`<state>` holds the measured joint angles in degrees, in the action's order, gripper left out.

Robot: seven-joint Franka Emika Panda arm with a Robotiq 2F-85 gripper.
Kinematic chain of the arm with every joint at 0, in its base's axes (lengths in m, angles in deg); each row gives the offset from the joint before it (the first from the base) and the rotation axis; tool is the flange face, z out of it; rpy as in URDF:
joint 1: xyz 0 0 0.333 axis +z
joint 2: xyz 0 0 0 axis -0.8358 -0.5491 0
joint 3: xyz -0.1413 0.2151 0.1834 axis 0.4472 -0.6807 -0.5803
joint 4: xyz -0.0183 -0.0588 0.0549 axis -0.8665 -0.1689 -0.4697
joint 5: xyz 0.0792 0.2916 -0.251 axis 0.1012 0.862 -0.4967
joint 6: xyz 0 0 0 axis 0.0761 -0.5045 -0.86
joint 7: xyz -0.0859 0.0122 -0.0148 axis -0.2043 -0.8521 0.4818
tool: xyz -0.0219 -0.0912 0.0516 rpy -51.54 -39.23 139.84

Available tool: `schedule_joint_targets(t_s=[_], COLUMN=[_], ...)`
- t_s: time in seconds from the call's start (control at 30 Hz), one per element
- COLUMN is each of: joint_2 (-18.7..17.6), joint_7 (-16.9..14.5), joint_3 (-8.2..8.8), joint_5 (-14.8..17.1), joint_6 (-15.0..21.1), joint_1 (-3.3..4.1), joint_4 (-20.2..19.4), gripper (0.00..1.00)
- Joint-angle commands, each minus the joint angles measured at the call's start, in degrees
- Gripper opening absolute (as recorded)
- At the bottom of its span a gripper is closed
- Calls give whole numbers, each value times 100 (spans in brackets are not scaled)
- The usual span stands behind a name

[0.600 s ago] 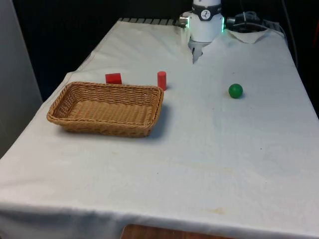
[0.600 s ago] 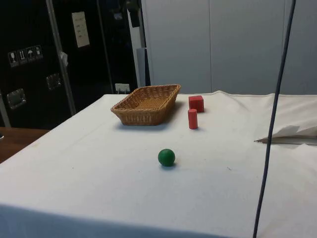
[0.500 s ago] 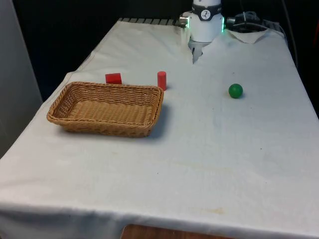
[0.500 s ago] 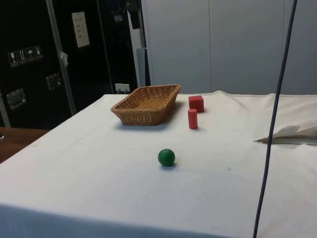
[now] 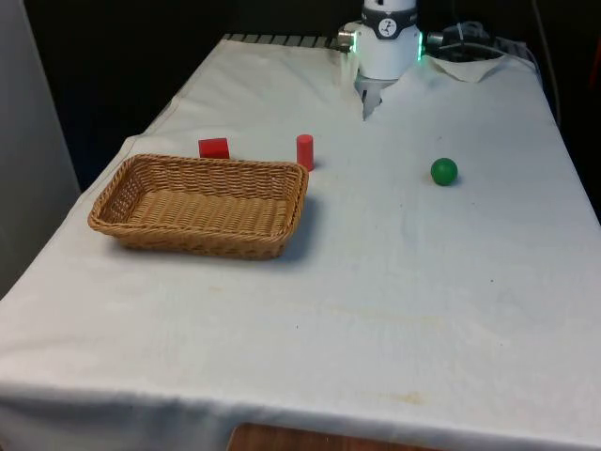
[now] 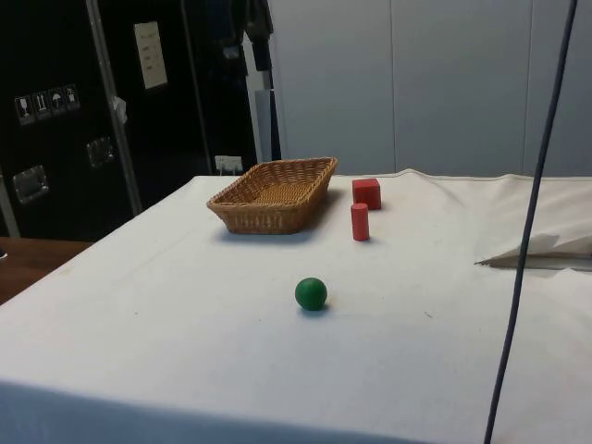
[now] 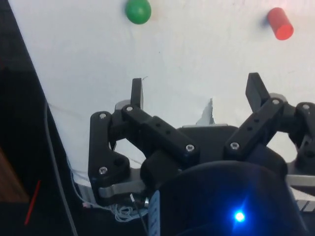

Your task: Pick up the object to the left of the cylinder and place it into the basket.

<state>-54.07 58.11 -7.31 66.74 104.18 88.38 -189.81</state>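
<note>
A red cube [image 5: 213, 147] sits on the white cloth just behind the wicker basket [image 5: 199, 204], to the front view's left of an upright red cylinder [image 5: 304, 151]. In the side view the red cube [image 6: 366, 192] stands beyond the cylinder [image 6: 360, 222], beside the basket [image 6: 276, 193]. My gripper [image 7: 195, 90] hangs high over the table's far end, open, with nothing between its fingers; the cylinder [image 7: 280, 23] lies far below it.
A green ball [image 5: 443, 171] rests alone toward the front view's right, also seen as the ball [image 6: 311, 293] and the ball [image 7: 138, 11]. A dark cable [image 6: 529, 240] hangs down at the side view's right. The robot base [image 5: 387, 42] stands at the far end.
The hanging cable in the side view has swung a little to the right. The objects on the cloth have not moved.
</note>
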Motion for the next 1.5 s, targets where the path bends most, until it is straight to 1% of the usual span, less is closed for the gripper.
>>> schedule_joint_targets(t_s=[0.0,0.13,0.17,0.2,0.23,0.47,0.53,0.57,0.6,0.7,0.73,0.87,0.9,0.93,1.03,1.1,1.17,1.2,1.27,1.37,1.43,1.47], joint_2=[97,218,281,206,309,464,504,453,510,527,539,539,498,539,527,521,516,493,516,521,527,498], joint_7=[103,206,252,160,281,487,567,476,596,682,739,837,733,865,945,1037,1094,1014,1192,1283,1387,1238], joint_3=[-29,-126,-178,-155,-201,-401,-487,-464,-516,-596,-653,-762,-745,-785,-871,-963,-1020,-1020,-1100,-1157,-1197,-1163], joint_5=[-97,-149,-178,-97,-195,-264,-286,-206,-292,-304,-315,-332,-235,-338,-344,-367,-378,-298,-441,-527,-642,-476], joint_6=[155,338,418,292,464,773,911,802,963,1117,1226,1438,1335,1484,1644,1811,1919,1851,2074,2206,2326,2172], joint_1=[29,23,17,0,17,17,17,6,17,17,17,17,6,17,17,17,11,6,6,0,0,6], joint_4=[-132,-378,-493,-395,-550,-940,-1089,-1020,-1140,-1283,-1375,-1536,-1478,-1570,-1684,-1799,-1874,-1845,-1965,-2057,-2149,-2051], gripper=[100,100,100,100,100,100,100,100,100,100,100,100,100,100,100,100,100,100,100,100,100,100])
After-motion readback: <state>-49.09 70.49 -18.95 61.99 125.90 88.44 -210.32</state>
